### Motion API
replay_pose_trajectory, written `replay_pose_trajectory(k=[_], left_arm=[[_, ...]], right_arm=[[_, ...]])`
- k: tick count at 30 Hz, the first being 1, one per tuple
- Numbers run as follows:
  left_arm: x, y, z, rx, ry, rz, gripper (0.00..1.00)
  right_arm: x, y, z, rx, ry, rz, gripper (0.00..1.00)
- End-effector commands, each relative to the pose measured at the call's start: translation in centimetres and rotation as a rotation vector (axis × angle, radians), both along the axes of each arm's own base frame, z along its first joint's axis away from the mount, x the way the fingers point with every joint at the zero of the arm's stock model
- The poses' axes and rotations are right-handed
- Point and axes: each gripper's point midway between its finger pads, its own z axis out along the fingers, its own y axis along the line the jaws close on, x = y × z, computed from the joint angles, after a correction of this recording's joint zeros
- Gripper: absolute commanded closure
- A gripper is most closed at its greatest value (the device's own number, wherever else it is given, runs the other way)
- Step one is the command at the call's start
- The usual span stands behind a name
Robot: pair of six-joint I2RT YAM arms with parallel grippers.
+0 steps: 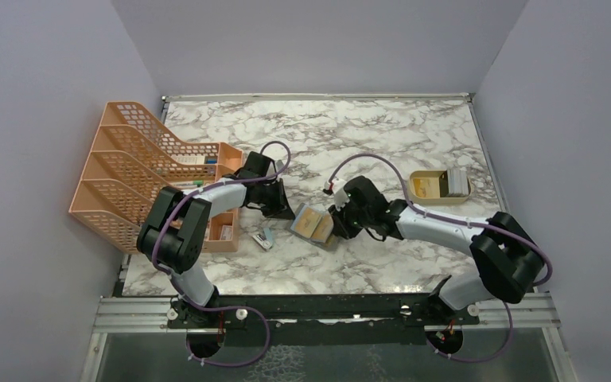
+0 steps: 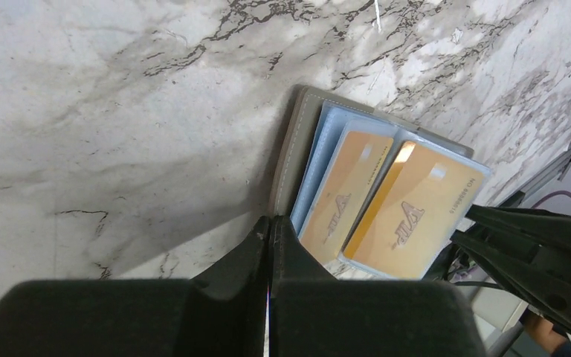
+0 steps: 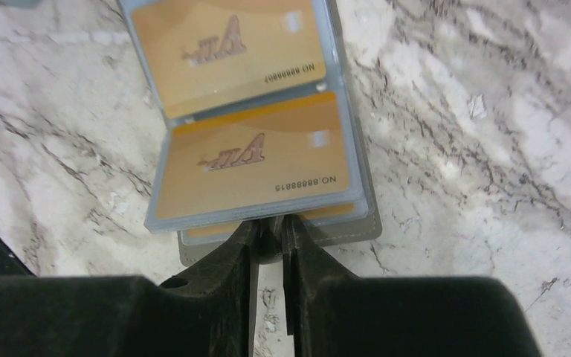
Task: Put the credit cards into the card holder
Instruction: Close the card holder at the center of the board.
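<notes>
The card holder lies open on the marble table, grey edge outside, light blue pockets inside. Two tan-gold credit cards sit in its pockets, one beside the other; they also show in the right wrist view, far and near. My left gripper is shut, its tips at the holder's left edge. My right gripper is at the raised edge of the holder's near card pocket, seen in the top view.
An orange mesh file rack stands at the left with a small orange box in front. A small blue-and-white object lies near the holder. A shallow tan tray holding items sits at the right.
</notes>
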Motion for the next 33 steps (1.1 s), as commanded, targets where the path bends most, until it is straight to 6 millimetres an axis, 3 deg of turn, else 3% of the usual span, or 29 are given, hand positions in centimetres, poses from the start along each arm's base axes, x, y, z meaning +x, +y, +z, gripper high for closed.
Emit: replay_pose_trajectory(k=[1, 11, 20, 28, 33], left_arm=[[0.1, -0.5, 0.7, -0.015, 0.002, -0.02, 1.0], [0.4, 0.4, 0.7, 0.03, -0.014, 0.004, 1.0], [0.7, 1.2, 0.9, 0.075, -0.034, 0.023, 1.0], [0.7, 1.4, 0.9, 0.084, -0.038, 0.036, 1.0], [0.6, 1.6, 0.9, 0.092, -0.046, 0.041, 1.0]], right_arm=[[1.5, 3.2, 4.3, 0.2, -0.136, 0.025, 0.91], [0.8, 4.7, 3.6, 0.308, -0.113, 0.041, 0.94], [-1.4, 3.5, 3.3, 0.282, -0.063, 0.099, 0.94], [-5.3, 3.3, 1.8, 0.31, 0.142, 0.123, 0.8], [-6.8, 3.0, 1.8, 0.309, 0.202, 0.155, 0.73]])
